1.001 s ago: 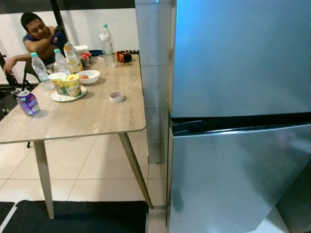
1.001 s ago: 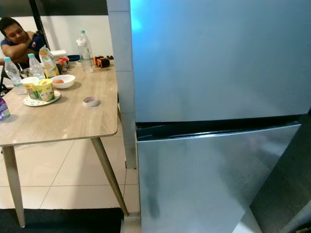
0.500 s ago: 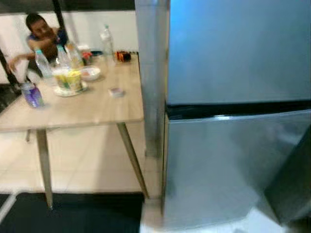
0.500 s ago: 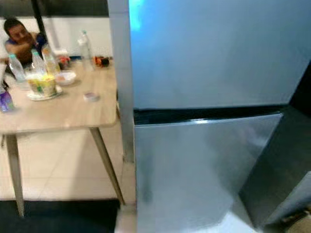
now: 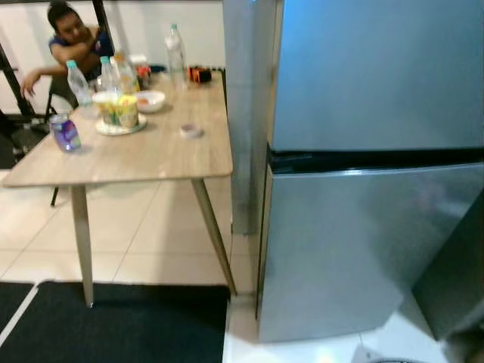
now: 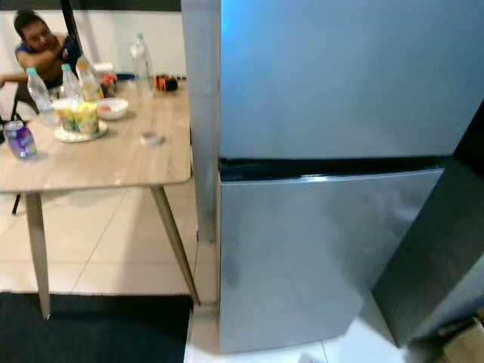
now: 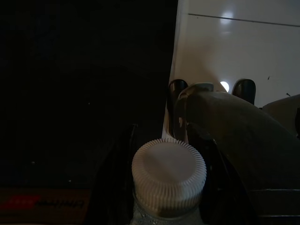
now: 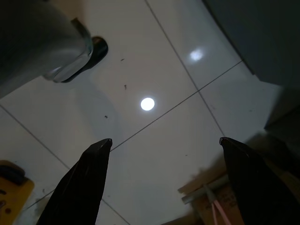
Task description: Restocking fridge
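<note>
Gripping a capped bottle [image 7: 168,176] in left jaws; right jaws spread, empty; likely light, slippery, best held below cap.

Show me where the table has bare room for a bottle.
The table's near edge and right corner, between the purple can and the small tape roll, lie bare. The far left is crowded: plate of cups, bowl, bottles.
</note>
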Controlling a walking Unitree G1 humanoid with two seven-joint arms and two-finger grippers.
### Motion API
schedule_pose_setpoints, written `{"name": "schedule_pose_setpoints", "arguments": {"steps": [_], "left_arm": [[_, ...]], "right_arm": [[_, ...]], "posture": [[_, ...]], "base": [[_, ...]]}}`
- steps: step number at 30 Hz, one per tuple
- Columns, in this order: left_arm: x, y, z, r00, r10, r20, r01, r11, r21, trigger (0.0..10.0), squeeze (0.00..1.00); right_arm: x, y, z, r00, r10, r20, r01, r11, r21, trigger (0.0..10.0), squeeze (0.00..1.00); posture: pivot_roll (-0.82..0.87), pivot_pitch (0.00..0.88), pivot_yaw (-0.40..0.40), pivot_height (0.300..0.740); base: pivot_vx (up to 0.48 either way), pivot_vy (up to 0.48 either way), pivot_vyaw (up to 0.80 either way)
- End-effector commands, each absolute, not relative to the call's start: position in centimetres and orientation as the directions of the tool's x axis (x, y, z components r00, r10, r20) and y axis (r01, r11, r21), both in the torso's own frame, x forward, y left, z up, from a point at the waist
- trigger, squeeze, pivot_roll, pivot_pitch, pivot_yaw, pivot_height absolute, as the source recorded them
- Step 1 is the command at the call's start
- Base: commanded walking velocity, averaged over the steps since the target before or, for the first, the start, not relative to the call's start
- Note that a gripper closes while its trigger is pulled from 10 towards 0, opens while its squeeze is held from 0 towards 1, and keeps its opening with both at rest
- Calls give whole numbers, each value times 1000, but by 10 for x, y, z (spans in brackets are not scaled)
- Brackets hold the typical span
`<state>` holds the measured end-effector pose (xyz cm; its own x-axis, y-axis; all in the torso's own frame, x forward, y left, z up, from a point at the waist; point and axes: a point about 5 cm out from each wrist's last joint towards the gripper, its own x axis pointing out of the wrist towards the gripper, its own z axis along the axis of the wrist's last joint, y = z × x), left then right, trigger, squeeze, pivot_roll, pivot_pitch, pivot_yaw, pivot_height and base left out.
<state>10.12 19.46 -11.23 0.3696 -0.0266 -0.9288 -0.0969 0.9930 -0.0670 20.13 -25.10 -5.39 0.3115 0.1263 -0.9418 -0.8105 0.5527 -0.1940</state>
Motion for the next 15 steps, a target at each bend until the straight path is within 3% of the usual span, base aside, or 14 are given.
{"name": "schedule_pose_setpoints", "arguments": {"steps": [1,5,11,15], "left_arm": [[87,186,-117,315,-64,-947,-101,990,-101,10000,0],[88,187,-117,319,-65,-945,-97,990,-101,10000,0],[89,187,-116,322,-68,-944,-102,989,-106,10000,0],[91,187,-116,333,-68,-941,-122,986,-115,10000,0]], "right_arm": [[207,-246,-52,329,142,-934,-816,541,-205,10000,0],[212,-242,-50,339,156,-928,-819,533,-210,10000,0],[225,-236,-43,381,192,-904,-813,535,-229,10000,0],[249,-235,-25,447,223,-866,-804,525,-280,10000,0]], "posture": [[-113,1,-39,740],[-113,1,-39,740],[-110,0,-38,740],[-110,0,-38,740]], "base": [[0,0,0],[0,0,0],[0,-480,0],[0,0,0]]}}
